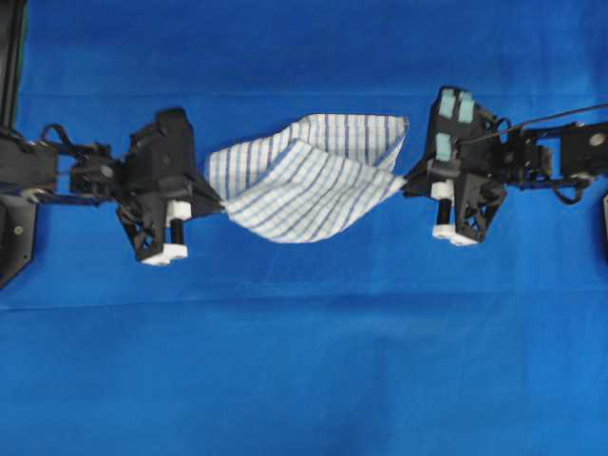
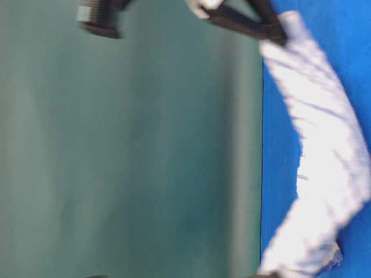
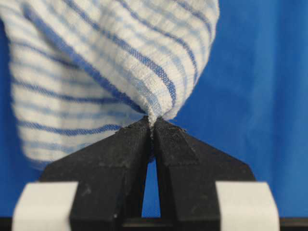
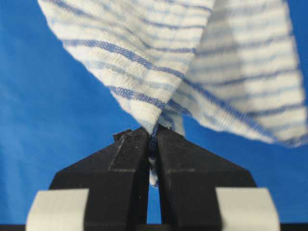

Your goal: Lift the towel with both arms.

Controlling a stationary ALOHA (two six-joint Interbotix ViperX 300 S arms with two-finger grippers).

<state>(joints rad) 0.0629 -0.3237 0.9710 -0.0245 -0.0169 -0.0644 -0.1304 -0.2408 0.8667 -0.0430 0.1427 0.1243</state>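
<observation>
One blue cloth over table; green backdrop.

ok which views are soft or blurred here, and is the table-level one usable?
Table-level: rotated sideways and motion-blurred, the towel a smeared white band with no stripes readable; barely usable. Overhead: slightly soft but evenly lit, towel stripes and both arms clear. Left wrist: sharp at the left gripper, weave visible. Right wrist: sharp at the right gripper, far towel fold out of focus.
</observation>
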